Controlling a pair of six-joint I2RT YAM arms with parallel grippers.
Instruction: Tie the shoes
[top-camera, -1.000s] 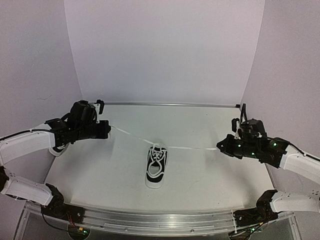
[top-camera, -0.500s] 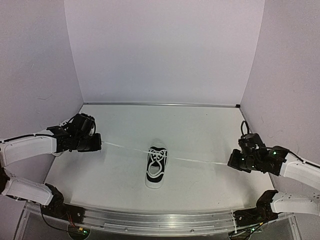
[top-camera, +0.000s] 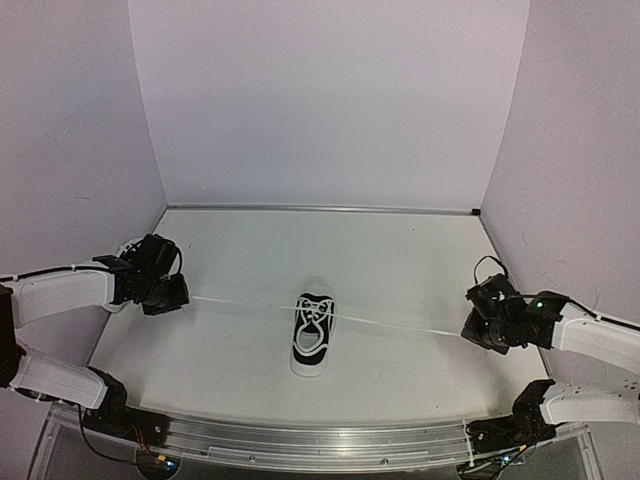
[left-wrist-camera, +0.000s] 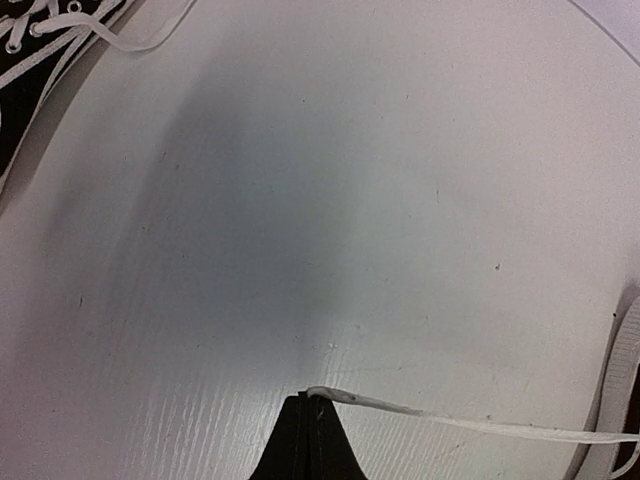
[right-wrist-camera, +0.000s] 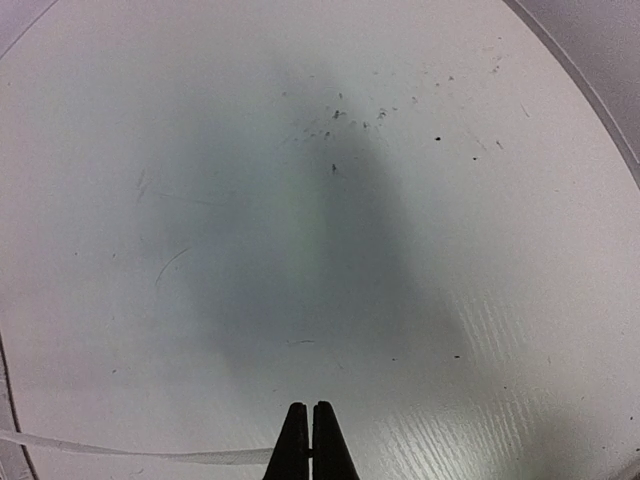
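One black-and-white shoe (top-camera: 313, 335) lies mid-table, toe toward the near edge. Its white laces run out flat to both sides. My left gripper (top-camera: 183, 297) is low at the left and shut on the left lace end (left-wrist-camera: 400, 408); its closed tips (left-wrist-camera: 308, 398) pinch it. My right gripper (top-camera: 466, 330) is low at the right and shut on the right lace end (right-wrist-camera: 150, 452), which enters its closed tips (right-wrist-camera: 310, 408). A second shoe (left-wrist-camera: 25, 70) shows only at the top left corner of the left wrist view; in the top view my left arm hides it.
The white table (top-camera: 400, 260) is boxed in by pale walls at the back and both sides. A metal rail (top-camera: 300, 440) runs along the near edge. A white ribbed strip (left-wrist-camera: 625, 370) shows at the right edge of the left wrist view.
Both grippers have dropped toward the table and moved outward, the left to the left, the right to the right. The laces now run lower and straighter from the shoe.
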